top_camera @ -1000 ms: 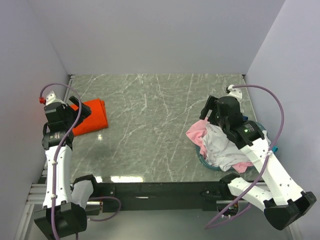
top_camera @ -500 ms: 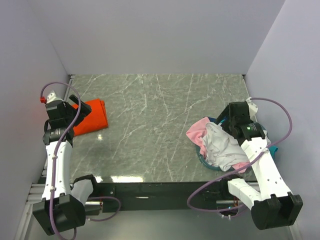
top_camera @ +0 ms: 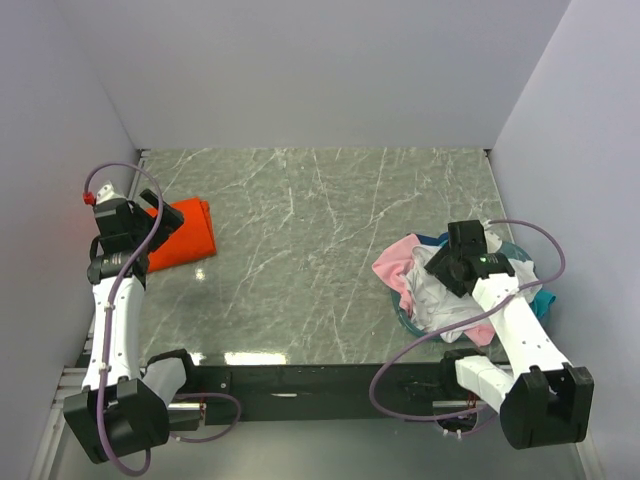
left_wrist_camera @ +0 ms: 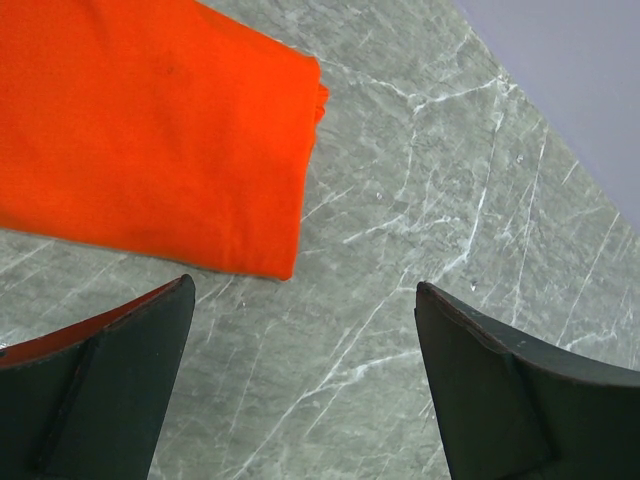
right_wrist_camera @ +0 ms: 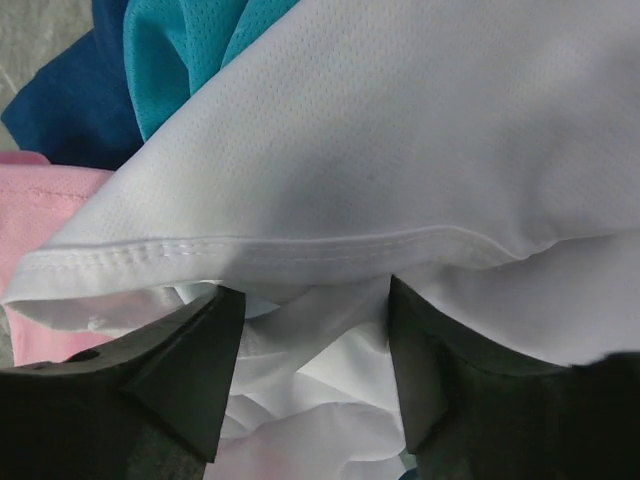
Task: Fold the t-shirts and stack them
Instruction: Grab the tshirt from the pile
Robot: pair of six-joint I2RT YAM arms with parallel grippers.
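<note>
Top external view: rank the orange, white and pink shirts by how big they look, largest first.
1. orange shirt and white shirt: too close to call, as both are partly hidden.
2. pink shirt: clearly less of it shows.

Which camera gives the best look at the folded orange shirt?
Left wrist: the orange shirt is close and large, folded corner sharp, though cropped. Top external shows it small, partly hidden by the left arm. Right wrist shows none of it.
</note>
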